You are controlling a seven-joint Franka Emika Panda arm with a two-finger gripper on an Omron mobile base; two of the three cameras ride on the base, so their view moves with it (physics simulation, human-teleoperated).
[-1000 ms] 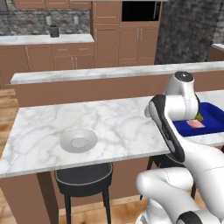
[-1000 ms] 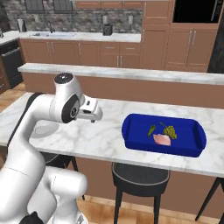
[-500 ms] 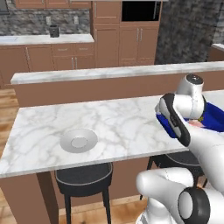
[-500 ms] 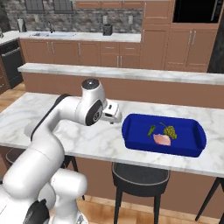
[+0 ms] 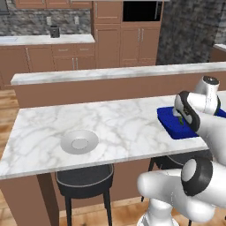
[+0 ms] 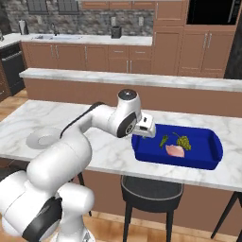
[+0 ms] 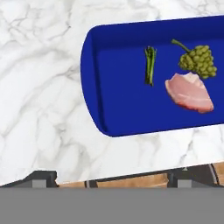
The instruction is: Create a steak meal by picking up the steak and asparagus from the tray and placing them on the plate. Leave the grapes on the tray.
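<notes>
Right base view gives you the gripper hanging above the left end of the tray, its jaws spread wide with nothing between them and nothing touching them. From the hand view you look straight down along it at one deep blue tray on the marble counter, and you can count three items inside: one asparagus, a thin dark green stalk bundle lying nearest the tray's rounded end; one steak, a pale pink chunk with whitish streaks; and one grapes cluster, yellow-green and bumpy with a thin dark stem. The steak and the grapes lie just beside each other, and whether they touch you cannot tell; the asparagus sits apart from both. In the right base view the same three read as asparagus, steak and grapes, all inside the tray's rim. Further out, you have one plate, round, light grey, with a recessed centre, lying on the counter well apart from the tray, toward the opposite end of the marble top; in the right base view the plate is partly hidden behind the arm. Under the counter's near edge you can count two dark round stools in the left base view, one stool below the plate and another below the tray.
</notes>
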